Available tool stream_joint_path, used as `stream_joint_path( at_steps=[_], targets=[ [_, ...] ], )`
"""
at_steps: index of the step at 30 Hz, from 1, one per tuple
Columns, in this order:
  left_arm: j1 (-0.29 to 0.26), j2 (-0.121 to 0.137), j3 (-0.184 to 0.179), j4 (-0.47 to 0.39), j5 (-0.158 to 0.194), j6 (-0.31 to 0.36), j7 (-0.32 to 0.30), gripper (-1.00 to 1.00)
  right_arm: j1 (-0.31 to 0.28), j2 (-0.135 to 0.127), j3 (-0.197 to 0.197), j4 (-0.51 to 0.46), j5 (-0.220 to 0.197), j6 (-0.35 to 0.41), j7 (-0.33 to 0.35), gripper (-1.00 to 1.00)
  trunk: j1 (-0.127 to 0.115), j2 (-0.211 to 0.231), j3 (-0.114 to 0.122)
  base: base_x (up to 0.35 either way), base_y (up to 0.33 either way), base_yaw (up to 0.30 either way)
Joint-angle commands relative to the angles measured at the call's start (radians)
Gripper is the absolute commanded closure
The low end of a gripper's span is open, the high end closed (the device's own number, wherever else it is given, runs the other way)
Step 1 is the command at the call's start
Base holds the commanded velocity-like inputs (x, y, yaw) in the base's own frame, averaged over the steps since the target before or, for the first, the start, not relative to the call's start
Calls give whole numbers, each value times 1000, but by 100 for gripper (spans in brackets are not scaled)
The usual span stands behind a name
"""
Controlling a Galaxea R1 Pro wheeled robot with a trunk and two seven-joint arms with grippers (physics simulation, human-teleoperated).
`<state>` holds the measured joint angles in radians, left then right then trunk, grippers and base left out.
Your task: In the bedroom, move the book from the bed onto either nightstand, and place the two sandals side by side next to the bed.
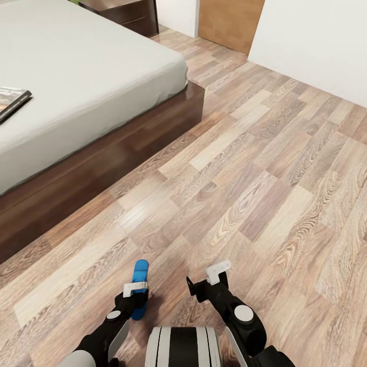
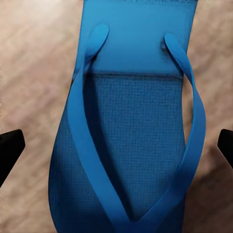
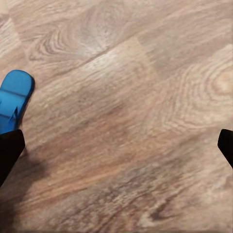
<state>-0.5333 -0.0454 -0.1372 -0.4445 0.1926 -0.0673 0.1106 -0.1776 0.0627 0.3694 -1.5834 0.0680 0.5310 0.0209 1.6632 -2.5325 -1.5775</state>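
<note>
One bright blue sandal (image 1: 140, 270) lies flat on the wood floor just ahead of my base, a stride from the bed (image 1: 86, 76). My left gripper (image 1: 136, 295) hovers right over it, open, with a finger on either side of the sandal (image 2: 131, 126) and not touching it. To its right my right gripper (image 1: 206, 279) is open above bare planks, and the sandal's tip (image 3: 14, 94) shows beside it. The book (image 1: 12, 99) rests on the pale mattress at the far left. A dark nightstand (image 1: 127, 12) stands beyond the bed.
The bed's dark wooden frame (image 1: 127, 148) runs diagonally across the left. A white wall (image 1: 316, 46) and a brown door (image 1: 229, 20) close off the far side. Wood-plank floor (image 1: 265, 178) stretches wide to the right.
</note>
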Motion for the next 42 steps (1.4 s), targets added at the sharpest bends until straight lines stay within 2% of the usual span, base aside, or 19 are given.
stream_joint_path(
  at_steps=[1, 3, 9, 33, 37, 42],
  targets=[
    [0, 1, -8, 1, 10, -5, 8, -100, 0, 0, 0, -1, 7, 6, 2, -100, 0, 0, -1, 0, 0, 0],
    [0, 1, -8, 1, 10, -5, 9, -100, 0, 0, 0, -1, 7, 6, 2, -100, 0, 0, -1, 0, 0, 0],
    [0, 1, -8, 1, 10, -6, 11, -100, 0, 0, 0, -1, 8, 6, 3, -100, 3, -2, -24, 0, 0, 0],
    [-1, -6, -8, -25, 11, -5, 11, -100, 0, 0, 0, -1, 7, 6, 3, -100, 3, -2, -24, 0, 0, 0],
    [-1, -5, -8, -26, 11, -5, 11, -100, 0, 0, 0, -1, 7, 6, 3, -100, 4, -3, -39, 0, 0, 0],
    [-1, -5, -8, -27, 11, -5, 11, -100, 0, 0, 0, -1, 7, 6, 3, -100, 4, -3, -39, 0, 0, 0]
  ],
)
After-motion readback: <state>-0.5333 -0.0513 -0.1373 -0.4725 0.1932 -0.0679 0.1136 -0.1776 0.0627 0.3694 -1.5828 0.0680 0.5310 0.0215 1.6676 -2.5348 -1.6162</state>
